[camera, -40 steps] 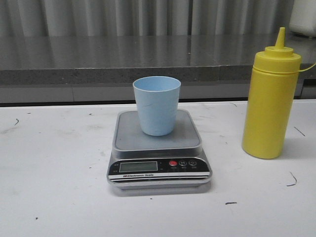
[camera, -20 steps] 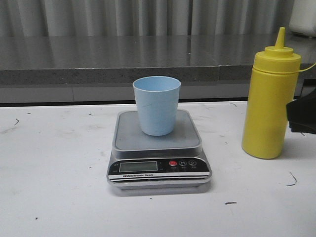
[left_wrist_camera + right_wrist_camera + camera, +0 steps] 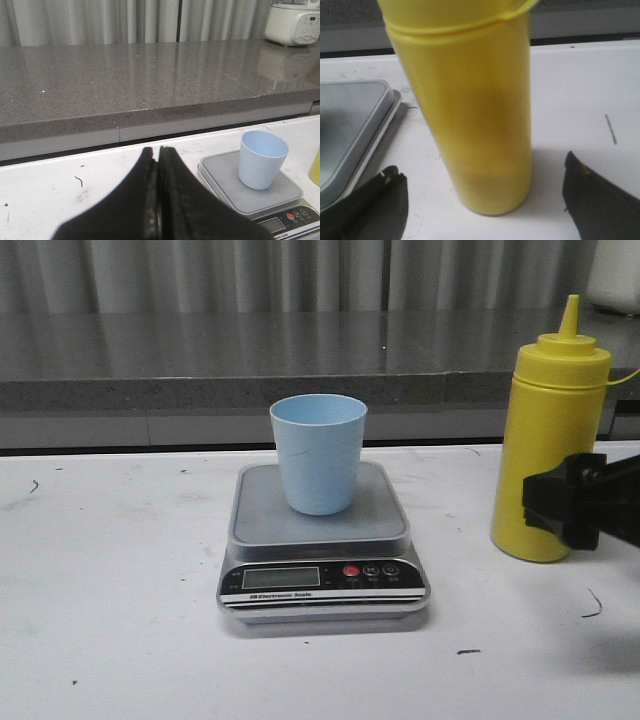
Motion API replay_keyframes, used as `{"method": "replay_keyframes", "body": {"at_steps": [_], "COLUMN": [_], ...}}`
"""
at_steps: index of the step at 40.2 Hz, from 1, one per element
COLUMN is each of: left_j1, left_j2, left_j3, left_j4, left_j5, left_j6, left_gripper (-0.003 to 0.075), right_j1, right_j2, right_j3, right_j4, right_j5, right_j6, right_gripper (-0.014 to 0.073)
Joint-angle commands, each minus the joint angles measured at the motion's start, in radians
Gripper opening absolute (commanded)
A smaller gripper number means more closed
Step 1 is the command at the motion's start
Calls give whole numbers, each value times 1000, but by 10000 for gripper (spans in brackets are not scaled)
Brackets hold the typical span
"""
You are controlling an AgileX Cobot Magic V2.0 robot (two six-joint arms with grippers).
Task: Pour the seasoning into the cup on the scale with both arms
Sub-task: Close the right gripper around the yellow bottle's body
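Note:
The light blue cup [image 3: 318, 454] stands upright on the silver scale [image 3: 322, 543] at the table's middle. To its right stands the seasoning, a tall yellow squeeze bottle [image 3: 551, 430]. My right gripper [image 3: 562, 505] reaches in from the right edge at the bottle's lower half. In the right wrist view it [image 3: 479, 162] is open, with one black finger [image 3: 382, 200] on each side of the bottle [image 3: 470, 110] and apart from it. My left gripper [image 3: 157, 150] is shut with nothing in it, on the left of the cup [image 3: 262, 159] and scale [image 3: 235, 187].
A grey stone counter [image 3: 250, 355] runs along the back above the white table [image 3: 110, 570], with a curtain behind it. A white appliance [image 3: 295, 21] sits on the counter at the far right. The scale's corner [image 3: 350, 120] lies close beside the bottle.
My right gripper has come into the front view from the right edge and moved left up to the yellow bottle. The cup, scale and bottle have not moved.

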Motion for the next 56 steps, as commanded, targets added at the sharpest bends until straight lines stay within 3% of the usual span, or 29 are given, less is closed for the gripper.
{"method": "replay_keyframes", "body": {"at_steps": [1, 20, 37, 56], "left_j1": [1, 1, 1, 1], "left_j2": [9, 9, 9, 9], "left_j3": [-25, -25, -25, -25], "left_j4": [-9, -9, -9, -9], "left_j5": [-89, -89, -89, -89], "left_j6": [-10, -10, -10, -10], "left_gripper": [-20, -20, -20, -20], "right_j1": [0, -8, -76, -85], "right_j2": [31, 70, 71, 106], "right_j3": [-25, -117, -228, -296], "right_j4": [-35, -31, 0, -2], "right_j5": [-175, -169, -76, -24], "right_j6": [26, 26, 24, 24], "right_gripper": [643, 643, 643, 643]}}
